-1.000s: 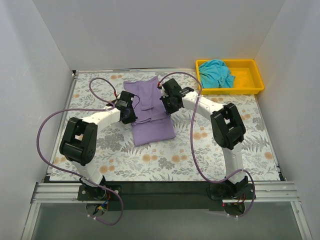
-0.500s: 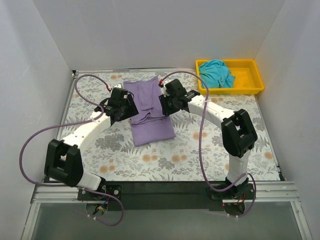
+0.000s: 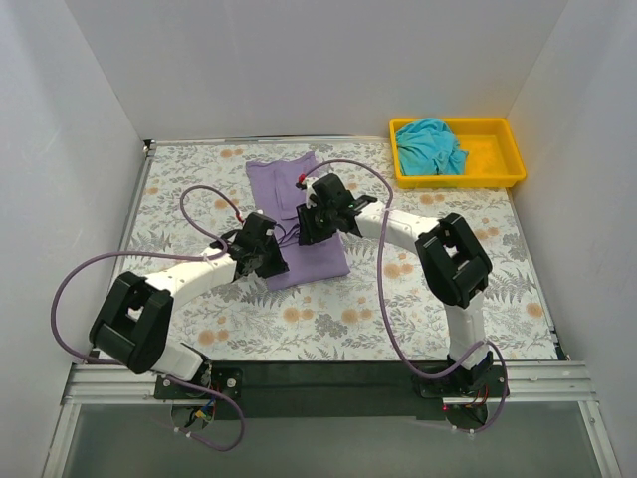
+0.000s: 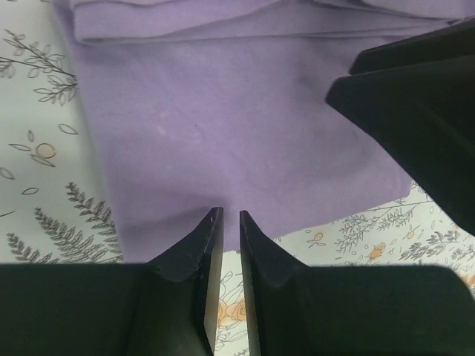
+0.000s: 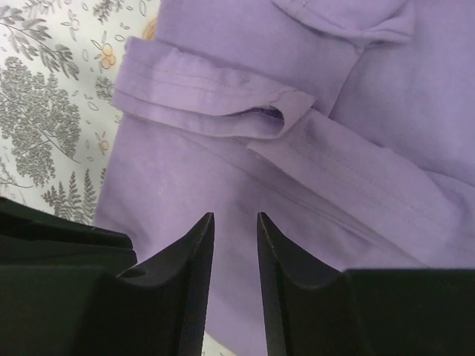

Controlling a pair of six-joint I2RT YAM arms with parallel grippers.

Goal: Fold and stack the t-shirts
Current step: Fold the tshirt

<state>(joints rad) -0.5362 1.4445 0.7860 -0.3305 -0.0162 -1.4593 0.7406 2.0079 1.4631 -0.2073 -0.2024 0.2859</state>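
At the bottom of the top view both arms rise from their bases at the near edge of the floral table (image 3: 328,319) and bend inward toward the middle of the frame. The left gripper (image 3: 267,254) sits low at the near left corner of the lavender t-shirt (image 3: 320,261), just left of centre. In the left wrist view its fingers (image 4: 209,237) stand a narrow slit apart with the shirt's purple edge and the table print showing between them. The shirt's near hem lies just beneath the tips, so the tool is released and grasps nothing. The shirt lies folded into a long strip running from the centre of the frame toward the upper left, flat on the table. Farther up the strip the right gripper (image 3: 309,221) hangs over the cloth at about mid-frame. The right wrist view shows its fingers (image 5: 197,252) a little apart, with smooth purple fabric visible through the gap. It too is let go, holding nothing. Beyond its tips a short sleeve (image 5: 215,96) lies folded across the body of the shirt, its stitched hem turned toward the upper left of that view. Farthest off, in the upper right corner of the top view, the teal t-shirt (image 3: 430,144) lies crumpled in the left half of the yellow tray (image 3: 498,179), well apart from both grippers.
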